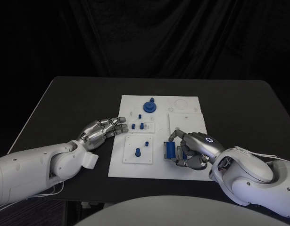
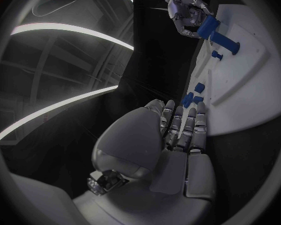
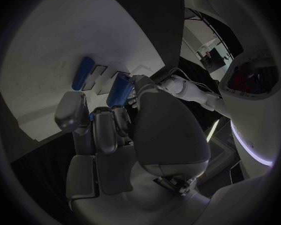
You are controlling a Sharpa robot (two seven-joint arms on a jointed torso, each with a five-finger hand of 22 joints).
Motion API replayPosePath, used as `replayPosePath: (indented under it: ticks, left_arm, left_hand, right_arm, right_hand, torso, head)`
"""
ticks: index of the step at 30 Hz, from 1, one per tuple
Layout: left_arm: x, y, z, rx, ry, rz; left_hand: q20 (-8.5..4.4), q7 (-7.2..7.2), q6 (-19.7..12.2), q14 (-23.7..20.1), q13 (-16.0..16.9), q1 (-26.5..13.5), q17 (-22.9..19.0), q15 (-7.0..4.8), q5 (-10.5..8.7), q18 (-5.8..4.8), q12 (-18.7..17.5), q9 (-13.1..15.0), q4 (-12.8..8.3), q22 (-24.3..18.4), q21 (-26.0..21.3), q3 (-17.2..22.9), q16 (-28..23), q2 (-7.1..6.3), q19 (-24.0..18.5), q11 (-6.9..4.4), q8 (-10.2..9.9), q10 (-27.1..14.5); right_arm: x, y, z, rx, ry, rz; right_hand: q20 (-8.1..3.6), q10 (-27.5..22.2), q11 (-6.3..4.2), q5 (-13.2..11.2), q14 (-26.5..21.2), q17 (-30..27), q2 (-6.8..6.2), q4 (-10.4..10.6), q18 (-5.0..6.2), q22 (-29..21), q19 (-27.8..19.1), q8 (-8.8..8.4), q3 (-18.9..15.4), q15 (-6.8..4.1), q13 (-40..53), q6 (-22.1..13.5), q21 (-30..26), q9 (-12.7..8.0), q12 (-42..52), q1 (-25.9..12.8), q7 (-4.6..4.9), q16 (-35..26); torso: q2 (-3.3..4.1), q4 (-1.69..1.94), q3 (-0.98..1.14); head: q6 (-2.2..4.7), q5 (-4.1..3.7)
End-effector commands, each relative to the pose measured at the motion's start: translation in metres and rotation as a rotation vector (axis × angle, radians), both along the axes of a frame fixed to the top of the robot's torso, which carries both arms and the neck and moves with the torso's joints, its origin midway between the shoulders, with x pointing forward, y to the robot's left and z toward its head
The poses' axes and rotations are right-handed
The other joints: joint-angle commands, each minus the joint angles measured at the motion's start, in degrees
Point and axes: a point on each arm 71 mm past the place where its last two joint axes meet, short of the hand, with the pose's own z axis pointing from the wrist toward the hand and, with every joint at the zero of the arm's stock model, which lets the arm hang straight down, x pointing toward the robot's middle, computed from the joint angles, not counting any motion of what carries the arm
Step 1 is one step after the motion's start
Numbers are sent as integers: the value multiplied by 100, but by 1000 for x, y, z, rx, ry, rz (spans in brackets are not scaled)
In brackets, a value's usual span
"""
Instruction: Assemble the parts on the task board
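We see several parts [image 1: 151,106] standing in the board [image 1: 186,107]; our right hand [image 1: 194,149] pinches a cylinder [image 1: 169,150] not yet seated; left hand [image 1: 104,132] fingers together, holding nothing.

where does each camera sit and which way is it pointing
Head view: on the robot's head, looking down at the black table and white task board; both white arms and hands show.
Left wrist view: behind the left hand, facing along its fingers toward the board's edge.
Right wrist view: behind the right hand, facing the board.
Shared: all three views show the blue cylinder the right hand grips; the left wrist view catches it across the board.
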Motion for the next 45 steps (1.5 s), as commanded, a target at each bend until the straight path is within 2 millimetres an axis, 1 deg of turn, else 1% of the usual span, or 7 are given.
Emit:
replayPosePath:
  ticks: [1, 19, 24, 25, 29, 37, 45]
  left_arm:
    - [-2, -2, -2, 1, 8, -6]
    - [-2, -4, -3, 0, 13, -13]
    - [-2, -4, -3, 0, 13, -14]
    - [-2, -4, -3, 0, 14, -14]
    - [-2, -4, -4, 0, 14, -14]
    - [-3, -3, -3, -1, 11, -11]
    - [-8, 2, 4, -5, -25, 30]
  left_hand:
    - [44, 40, -8, 11, 8, 20, 5, 5, 34, -115, 36, -4, 0, -7, -33, 44, 24, -3, 15, 31, 31, 3]
    - [44, 41, -6, 14, 8, 18, 6, 5, 37, -115, 37, -4, -3, -9, -32, 58, 27, -10, 17, 33, 34, 9]
    - [44, 41, -6, 14, 8, 18, 6, 5, 37, -115, 37, -4, -3, -9, -32, 58, 27, -10, 17, 33, 34, 9]
    - [44, 41, -6, 14, 8, 18, 6, 5, 37, -115, 37, -4, -3, -9, -32, 58, 27, -10, 17, 33, 34, 9]
    - [44, 41, -6, 14, 8, 18, 6, 5, 37, -115, 37, -4, -3, -9, -32, 58, 27, -10, 17, 33, 34, 9]
    - [44, 41, -6, 14, 8, 18, 6, 5, 37, -115, 37, -4, -3, -9, -32, 58, 27, -10, 17, 33, 34, 9]
    - [56, 86, 89, 153, 6, -14, 25, 56, 156, -153, 59, 11, -60, -40, 0, 261, 193, -153, 80, 163, 102, 151]
  right_arm:
    - [0, -1, -5, -24, 39, -2]
    - [7, 0, -15, -84, 73, -10]
    - [8, 0, -16, -89, 77, -7]
    - [8, 0, -16, -90, 78, -7]
    - [8, 1, -16, -93, 79, -6]
    - [6, -2, -11, -61, 57, -18]
    - [3, -11, 8, -9, 17, -42]
  right_hand:
    - [20, -85, 13, -34, 21, -30, -13, 160, 16, 772, -1, -69, 227, 19, -57, 142, -61, 45, -47, -78, 29, -20]
    - [50, -477, 44, -330, -76, -236, -12, 158, 65, 701, -126, -441, 345, 50, -421, -153, -336, -255, -243, -207, 88, -123]
    - [49, -762, 36, -738, -109, -314, -14, 157, 81, 685, -154, -952, 347, 46, -722, -573, -418, -593, -418, -283, 92, -159]
    - [42, -955, 14, -1188, -131, -368, -14, 166, 91, 670, -178, -1715, 291, 31, -935, -937, -479, -799, -559, -332, 61, -187]
    - [-2, -1146, -64, -1866, -166, -454, -72, 186, 108, 646, -214, -2497, 84, -30, -1217, -1244, -592, -1009, -751, -336, -45, -235]
    - [-65, -1334, -157, -2183, -210, -559, -326, 226, 129, 618, -254, -3191, -262, -100, -1525, -1399, -741, -1140, -966, -249, -174, -294]
    - [-102, -1259, -180, -2494, -212, -573, -711, 247, 123, 623, -246, -3168, -637, -128, -1580, -1364, -764, -1127, -1005, -364, -188, -302]
  torso:
    - [-5, -2, 2]
    - [4, 3, -3]
    - [-1, 1, -3]
    - [-1, 1, -3]
    - [0, -1, -1]
    - [4, 0, -2]
    - [4, 4, -2]
  head:
    - [0, 6]
    - [0, -5]
    - [0, -3]
    - [0, -2]
    - [0, 5]
    - [0, 40]
    - [0, 18]
